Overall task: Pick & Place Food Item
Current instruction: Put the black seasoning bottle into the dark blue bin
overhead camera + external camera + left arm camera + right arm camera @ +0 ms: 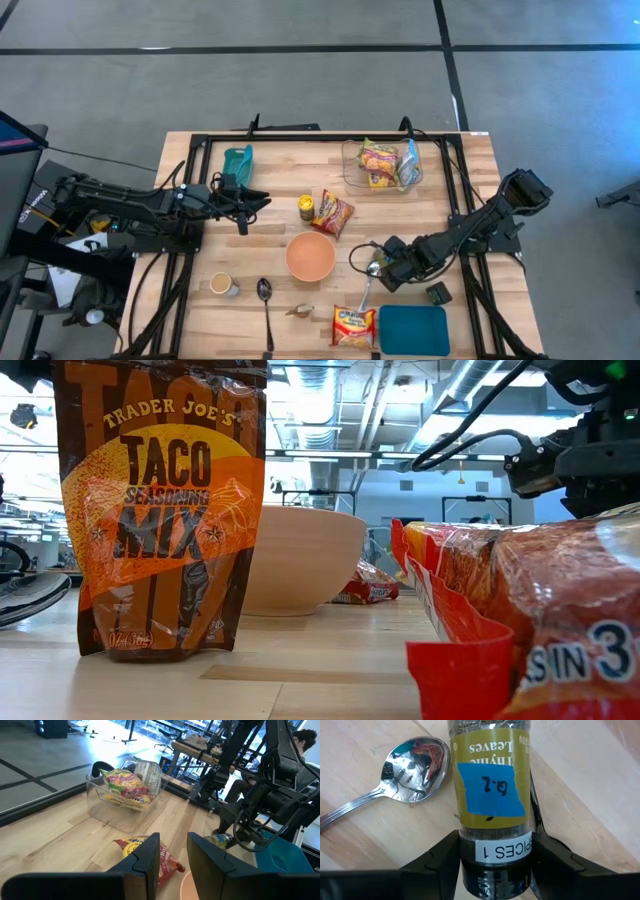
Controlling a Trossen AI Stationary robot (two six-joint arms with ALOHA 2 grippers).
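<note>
My right gripper [388, 270] is low over the table right of the tan bowl [310, 256] and is shut on a spice jar [490, 785] with a yellow label, blue tape and a black cap. The jar also shows in the left wrist view [220, 840]. A spoon [415, 762] lies on the table beside the jar. My left gripper [247, 205] is open and empty at the table's left, above the wood, pointing toward a red-and-yellow packet [331, 212]. My right gripper pinches the jar between its two fingers at the cap end [495, 851], one finger [442, 857] on each side. The jar points forward out of the gripper, across the fingers, lying nearly level. Whether it rests on the wood or is just clear of it I cannot tell.
A clear bin [380, 165] with packets stands at the far edge. A small yellow jar [306, 207], a noodle packet [353, 326], a blue tray [413, 330], a second spoon [265, 300], a cup [222, 284] and an upright taco seasoning pouch [160, 510] are around the bowl.
</note>
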